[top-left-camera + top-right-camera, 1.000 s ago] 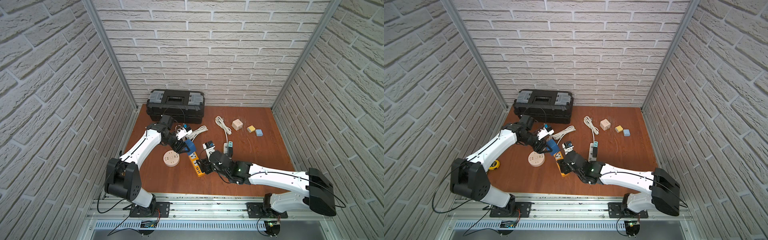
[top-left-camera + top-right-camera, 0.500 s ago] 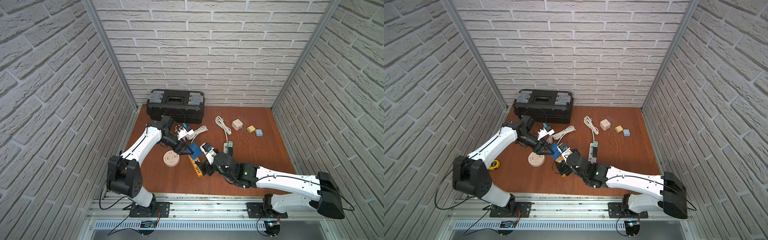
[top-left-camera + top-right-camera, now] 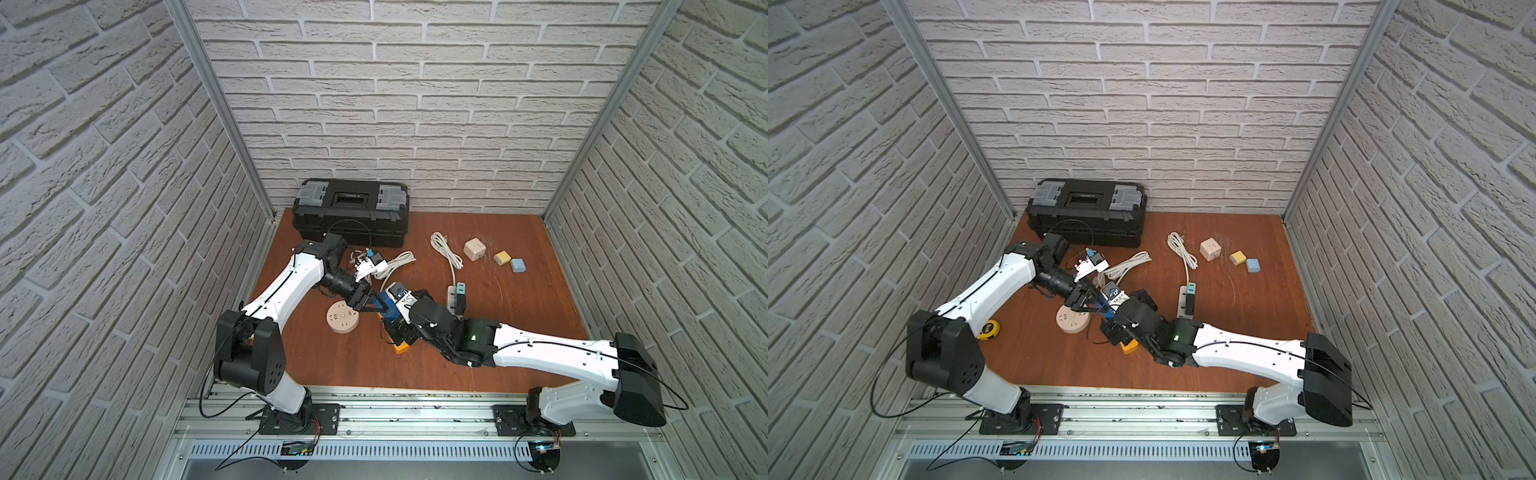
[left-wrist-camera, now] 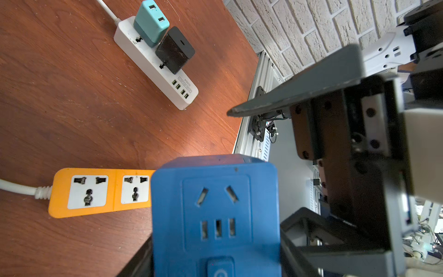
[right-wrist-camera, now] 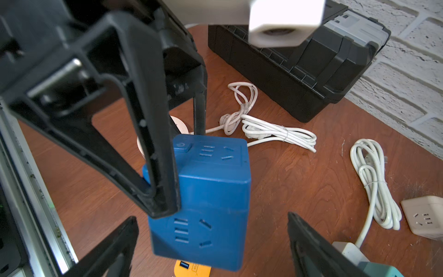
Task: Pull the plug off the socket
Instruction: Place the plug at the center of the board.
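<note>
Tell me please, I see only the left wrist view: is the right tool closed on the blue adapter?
Observer: No. In the right wrist view the right tool is open, its fingers apart from the blue adapter on both sides.
Operator: What is beneath the adapter?
Observer: The orange strip; its end there carries a blue USB port.
Operator: And further back?
Observer: A black toolbox, seen in both top views.

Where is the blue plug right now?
The blue plug is left of mid-table in a top view, held by the left gripper over the orange power strip.
</note>
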You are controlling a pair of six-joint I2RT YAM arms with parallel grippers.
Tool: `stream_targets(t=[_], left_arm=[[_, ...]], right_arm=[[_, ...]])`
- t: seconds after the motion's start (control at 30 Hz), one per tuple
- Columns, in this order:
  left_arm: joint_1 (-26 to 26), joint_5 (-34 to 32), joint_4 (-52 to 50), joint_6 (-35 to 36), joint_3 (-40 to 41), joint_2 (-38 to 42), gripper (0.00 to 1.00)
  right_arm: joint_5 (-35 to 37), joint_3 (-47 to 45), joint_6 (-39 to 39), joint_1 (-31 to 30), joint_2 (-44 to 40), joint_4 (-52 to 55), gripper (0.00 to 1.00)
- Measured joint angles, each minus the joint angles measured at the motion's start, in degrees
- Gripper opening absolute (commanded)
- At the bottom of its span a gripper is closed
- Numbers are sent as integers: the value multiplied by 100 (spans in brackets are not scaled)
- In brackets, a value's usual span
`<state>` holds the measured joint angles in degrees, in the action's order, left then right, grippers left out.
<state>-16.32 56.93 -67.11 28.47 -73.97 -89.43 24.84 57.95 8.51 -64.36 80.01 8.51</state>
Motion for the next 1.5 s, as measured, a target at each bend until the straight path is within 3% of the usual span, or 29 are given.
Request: stream_targets(t=[0.27, 0.33, 0.43, 0.6, 0.67, 0.7, 0.77, 0.9, 1.1, 1.3, 1.5], left_arm=[[2, 127, -140, 144, 0, -13, 0], [2, 153, -195, 184, 0, -13, 0], [2, 168, -236, 238, 0, -15, 0], [4, 197, -254, 184, 0, -17, 0], [7, 203, -251, 149, 0, -17, 17], [7, 203, -243, 138, 2, -17, 28], [7, 201, -212, 103, 15, -9, 57], [7, 31, -9, 2, 107, 103, 98], [170, -570, 562, -306, 195, 715, 98], [667, -1486, 1370, -861, 205, 1276, 98], [1147, -2002, 2306, -1375, 1036, 1969, 98]], right_arm=[[52, 205, -46, 0, 328, -17, 95], [74, 240, -57, 0, 402, -52, 90], [107, 282, -85, 0, 492, -63, 74], [205, 297, -131, -37, 533, -140, 24], [236, 297, -142, -42, 533, -144, 6], [243, 297, -142, -42, 533, -144, 3], [254, 297, -146, -42, 533, -140, 3], [229, 284, -116, -42, 516, -94, 3], [369, 87, 149, -26, 214, 173, 3], [592, -201, 562, 243, -308, 817, 3], [603, -245, 1193, 1508, -743, 1655, 3]])
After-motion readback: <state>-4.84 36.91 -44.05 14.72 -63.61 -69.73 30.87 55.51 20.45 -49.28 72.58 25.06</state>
